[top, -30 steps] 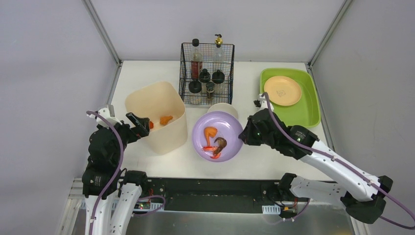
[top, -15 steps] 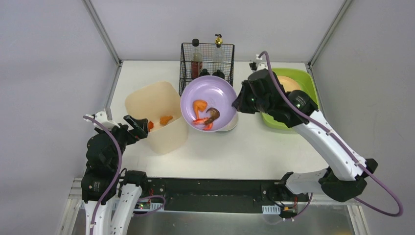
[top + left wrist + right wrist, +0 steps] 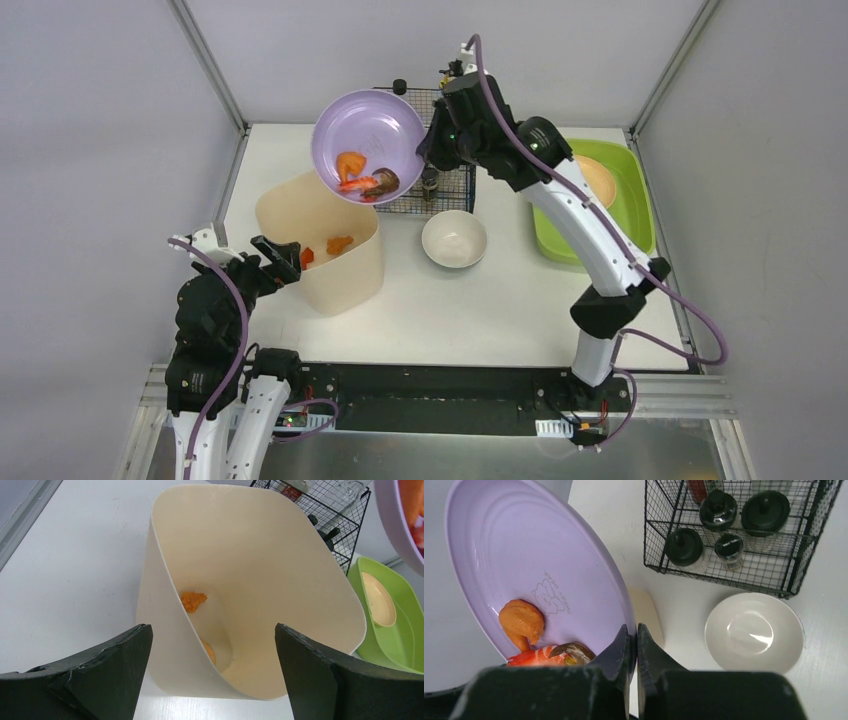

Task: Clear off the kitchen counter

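Note:
My right gripper (image 3: 428, 150) (image 3: 634, 630) is shut on the rim of a lilac plate (image 3: 375, 135) (image 3: 524, 565). It holds the plate high and tilted above the far edge of a cream bin (image 3: 345, 285) (image 3: 165, 650). An orange food piece (image 3: 521, 622), a shrimp (image 3: 536, 656) and a dark mussel (image 3: 574, 651) lie at the plate's low edge. Orange scraps (image 3: 339, 243) (image 3: 193, 600) lie inside the bin. My left gripper (image 3: 285, 255) (image 3: 211, 630) is open at the bin's near-left corner. The white kitchen counter (image 3: 480, 300) lies below.
A white bowl (image 3: 454, 239) (image 3: 754, 632) sits mid-counter. A black wire rack (image 3: 452, 185) (image 3: 734, 530) with bottles stands at the back, behind the right arm. A lime-green tub (image 3: 620, 225) (image 3: 400, 635) holding a peach plate (image 3: 603, 178) (image 3: 380, 600) is at the right.
My right arm has lifted the lilac plate off the counter, carried it back and left, and tilted it over the bin. The white bowl is now uncovered. The left arm has barely moved.

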You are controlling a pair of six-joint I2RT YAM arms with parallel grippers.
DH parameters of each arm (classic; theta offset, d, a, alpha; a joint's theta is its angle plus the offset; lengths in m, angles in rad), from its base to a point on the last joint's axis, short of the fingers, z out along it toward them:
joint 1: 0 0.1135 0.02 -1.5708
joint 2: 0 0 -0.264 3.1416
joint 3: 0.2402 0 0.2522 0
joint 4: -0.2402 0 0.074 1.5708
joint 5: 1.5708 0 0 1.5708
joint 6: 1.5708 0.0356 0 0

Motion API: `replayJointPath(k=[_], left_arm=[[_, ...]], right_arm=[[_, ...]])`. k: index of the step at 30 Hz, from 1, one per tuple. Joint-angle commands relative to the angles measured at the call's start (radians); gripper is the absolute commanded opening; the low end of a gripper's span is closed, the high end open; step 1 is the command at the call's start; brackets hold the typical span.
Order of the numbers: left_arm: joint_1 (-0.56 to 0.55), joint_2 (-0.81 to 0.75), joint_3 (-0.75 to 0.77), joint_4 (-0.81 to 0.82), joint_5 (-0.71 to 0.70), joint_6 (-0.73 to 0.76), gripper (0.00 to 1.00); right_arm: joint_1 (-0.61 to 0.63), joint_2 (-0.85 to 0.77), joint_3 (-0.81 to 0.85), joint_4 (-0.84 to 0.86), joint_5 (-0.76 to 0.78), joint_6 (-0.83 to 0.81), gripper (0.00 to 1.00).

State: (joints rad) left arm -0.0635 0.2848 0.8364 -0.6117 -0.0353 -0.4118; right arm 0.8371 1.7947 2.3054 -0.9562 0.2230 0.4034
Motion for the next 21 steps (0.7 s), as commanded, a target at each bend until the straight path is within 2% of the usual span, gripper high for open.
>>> replayJointPath(k=[1,13,21], left_arm=[[0.011,-0.008,0.001,0.018,-0.019,-0.016,0.96],[0.011,-0.001,0.003,0.018,-0.014,-0.013,0.96],[0.012,0.001,0.001,0.018,-0.02,-0.012,0.96]], right_arm=[[-0.003,0.07,0.116,0.107,-0.011,0.013,0.0],[0.042,0.136,0.017,0.333,-0.037,-0.037,0.0],[0.121,0.127,-0.099,0.475,0.021,-0.157,0.0]])
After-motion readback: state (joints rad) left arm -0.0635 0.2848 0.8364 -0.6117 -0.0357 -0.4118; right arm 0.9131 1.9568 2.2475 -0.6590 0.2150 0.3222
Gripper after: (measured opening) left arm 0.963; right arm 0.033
